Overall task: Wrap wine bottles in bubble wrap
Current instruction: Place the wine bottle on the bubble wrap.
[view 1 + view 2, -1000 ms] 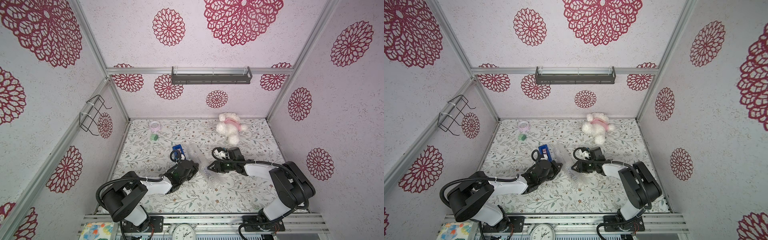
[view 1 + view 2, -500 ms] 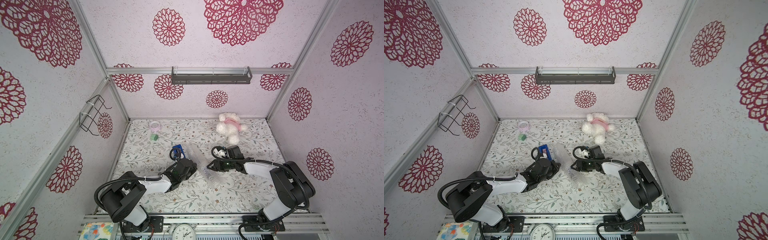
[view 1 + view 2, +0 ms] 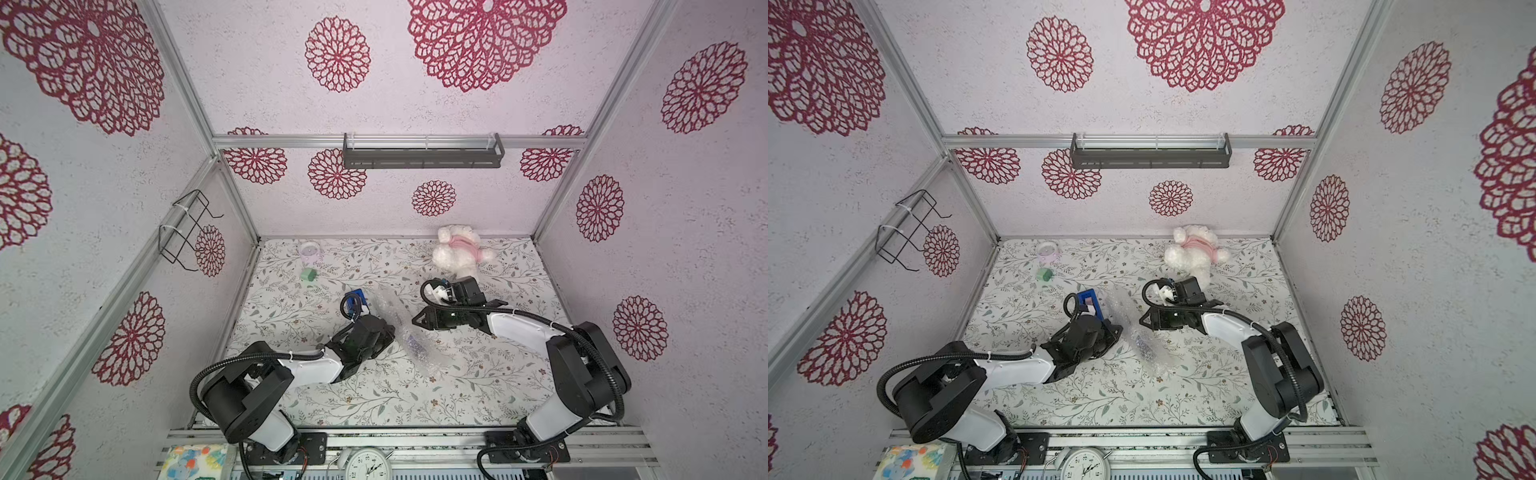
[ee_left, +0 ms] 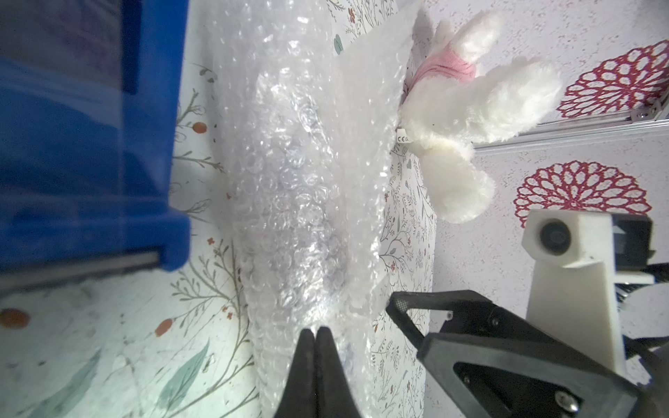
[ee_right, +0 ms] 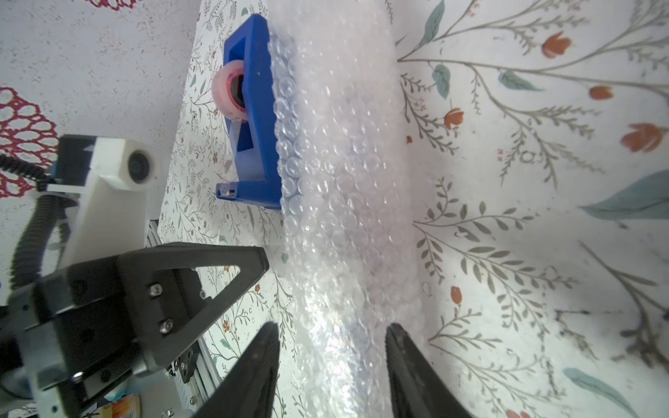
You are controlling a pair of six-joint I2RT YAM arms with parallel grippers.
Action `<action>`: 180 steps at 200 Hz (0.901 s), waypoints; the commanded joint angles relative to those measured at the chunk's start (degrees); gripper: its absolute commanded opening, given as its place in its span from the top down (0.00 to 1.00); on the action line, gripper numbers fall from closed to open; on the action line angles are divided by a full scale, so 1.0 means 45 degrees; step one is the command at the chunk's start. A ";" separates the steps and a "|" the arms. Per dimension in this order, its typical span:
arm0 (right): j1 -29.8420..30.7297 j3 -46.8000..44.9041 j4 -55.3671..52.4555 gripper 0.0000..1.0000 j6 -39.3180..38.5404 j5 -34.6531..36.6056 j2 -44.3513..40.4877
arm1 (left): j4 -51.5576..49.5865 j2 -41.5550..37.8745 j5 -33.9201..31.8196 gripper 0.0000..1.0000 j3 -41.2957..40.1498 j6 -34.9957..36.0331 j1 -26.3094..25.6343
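Observation:
The bubble wrap lies as a crinkled roll on the floral table between my two arms. Through it, dark purple glass of the wine bottle shows faintly. My left gripper is shut, its tips pressed against the side of the bubble wrap; no wrap shows between the fingers. My right gripper is open on the opposite side, one finger on either side of the bubble wrap.
A blue tape dispenser stands right behind the left gripper, close to the wrap. A white plush toy lies at the back right. A green block and a pink roll sit at the back left.
The right gripper has shifted slightly toward the back along the wrap. The left arm and the wrapped roll have barely moved.

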 commanded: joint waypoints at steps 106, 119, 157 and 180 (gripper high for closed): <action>0.0635 0.0579 -0.0603 0.65 -0.0691 0.0108 0.0799 | -0.1167 -0.1330 0.0212 1.00 0.1281 0.0935 0.0137; 0.0664 0.0551 -0.0564 0.66 -0.0677 0.0108 0.0814 | -0.1372 -0.1522 0.0255 1.00 0.1597 0.1091 0.0130; 0.0711 0.0529 -0.0443 0.67 -0.0625 0.0035 0.0882 | -0.1537 -0.1397 0.0458 1.00 0.2291 0.1354 0.0116; 0.0729 0.0438 -0.0335 0.68 -0.0599 -0.0018 0.0880 | -0.1288 -0.0991 0.0697 1.00 0.2476 0.1279 0.0124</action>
